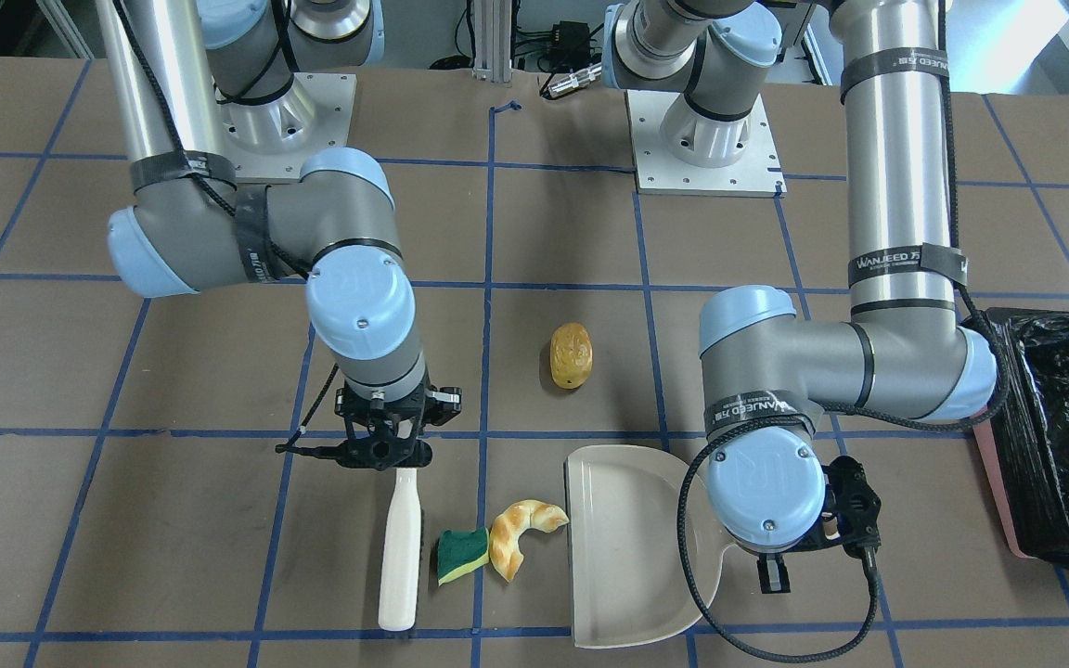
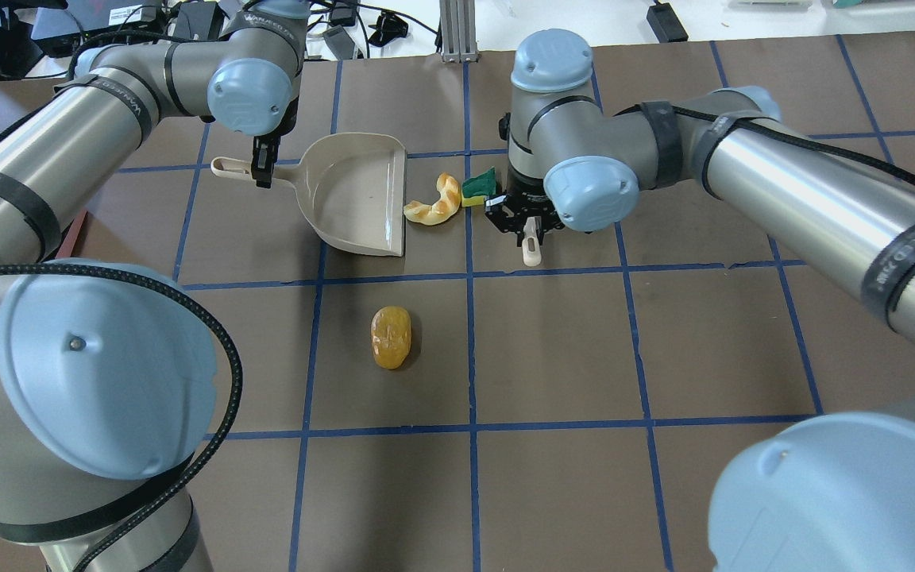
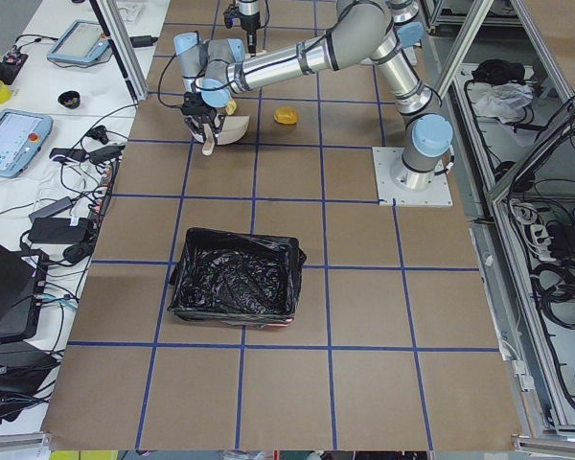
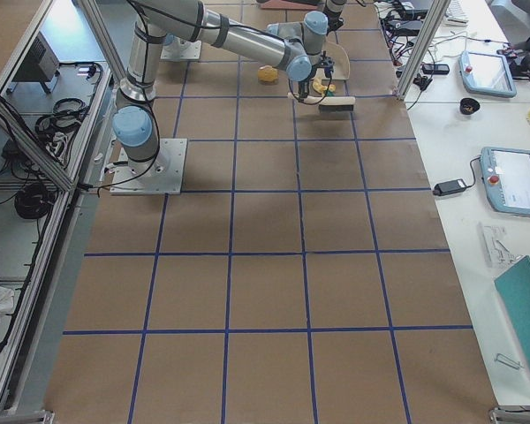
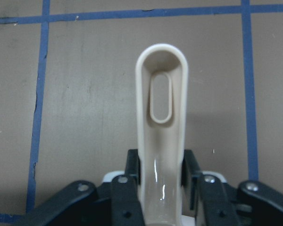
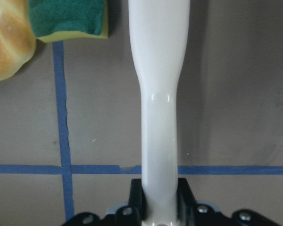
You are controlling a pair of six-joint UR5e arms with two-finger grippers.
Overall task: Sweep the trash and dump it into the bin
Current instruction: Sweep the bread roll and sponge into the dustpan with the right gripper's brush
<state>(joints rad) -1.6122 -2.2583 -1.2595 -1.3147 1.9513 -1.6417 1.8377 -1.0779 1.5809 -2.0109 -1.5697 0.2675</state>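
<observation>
A golden-brown roll [image 1: 572, 355] [image 2: 391, 338] lies alone mid-table. The croissant piece [image 1: 521, 536] [image 2: 434, 202] touches the open mouth of the beige dustpan [image 1: 618, 557] [image 2: 354, 195], and the green-and-yellow sponge [image 1: 460, 553] [image 2: 480, 187] sits just behind it. My right gripper [image 1: 386, 455] [image 2: 527, 226] [image 6: 159, 188] is shut on the white brush [image 1: 400, 557] [image 6: 158, 70], whose head lies beside the sponge. The dustpan's handle [image 5: 161, 117] is clamped in my left gripper [image 2: 260, 168] [image 5: 161, 165]. The bin [image 1: 1068, 445] [image 3: 235, 285], lined with a black bag, stands beyond my left arm.
Brown table marked with blue tape squares [image 2: 469, 349]. Both arm bases [image 1: 701, 139] stand on plates at the robot's side. Tablets and cables [image 3: 14, 139] lie on a side bench past the table's far edge.
</observation>
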